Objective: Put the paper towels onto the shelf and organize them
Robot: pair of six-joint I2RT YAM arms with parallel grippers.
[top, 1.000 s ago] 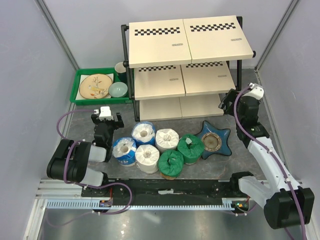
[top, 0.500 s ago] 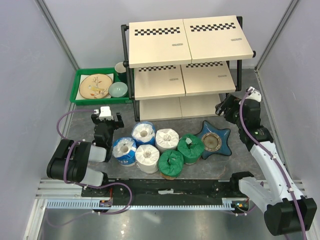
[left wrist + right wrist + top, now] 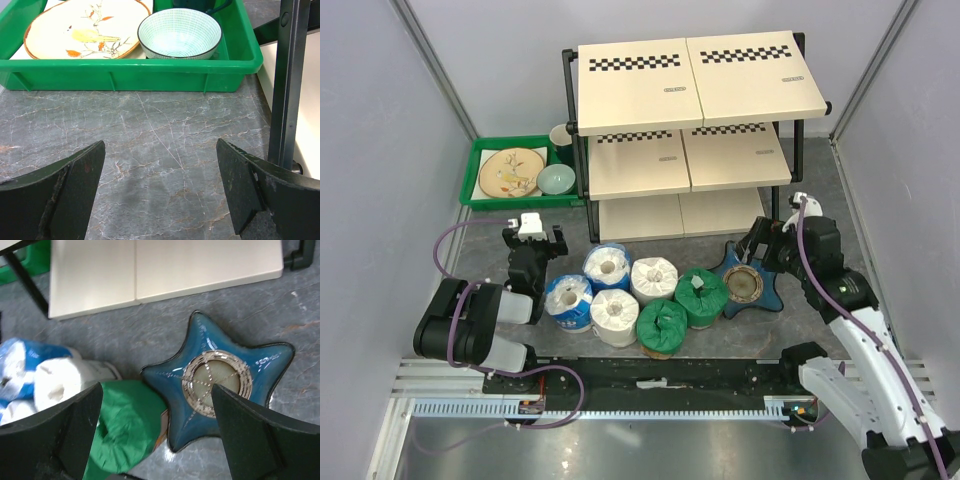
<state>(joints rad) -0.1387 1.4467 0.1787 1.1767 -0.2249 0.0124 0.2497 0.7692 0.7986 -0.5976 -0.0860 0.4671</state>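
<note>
Six paper towels stand upright in a cluster on the table in front of the shelf (image 3: 690, 130): two blue-and-white (image 3: 568, 300), two white (image 3: 654, 278), two green (image 3: 701, 295). My right gripper (image 3: 760, 243) is open and empty, hovering above the star dish, just right of the green rolls. In the right wrist view its gripper (image 3: 157, 435) spans a green roll (image 3: 125, 430) and the star dish (image 3: 220, 385). My left gripper (image 3: 530, 245) is open and empty, left of the rolls. In its own view the left gripper (image 3: 160, 190) is low over bare table.
A blue star-shaped dish (image 3: 750, 280) lies right of the green rolls. A green tray (image 3: 485, 195) with a plate and bowl sits left of the shelf, also in the left wrist view (image 3: 130, 65). A shelf post (image 3: 290, 85) stands to the right of the left gripper.
My right gripper has swung from beside the shelf's right end down and left to above the star dish. The left arm and the rolls have not moved.
</note>
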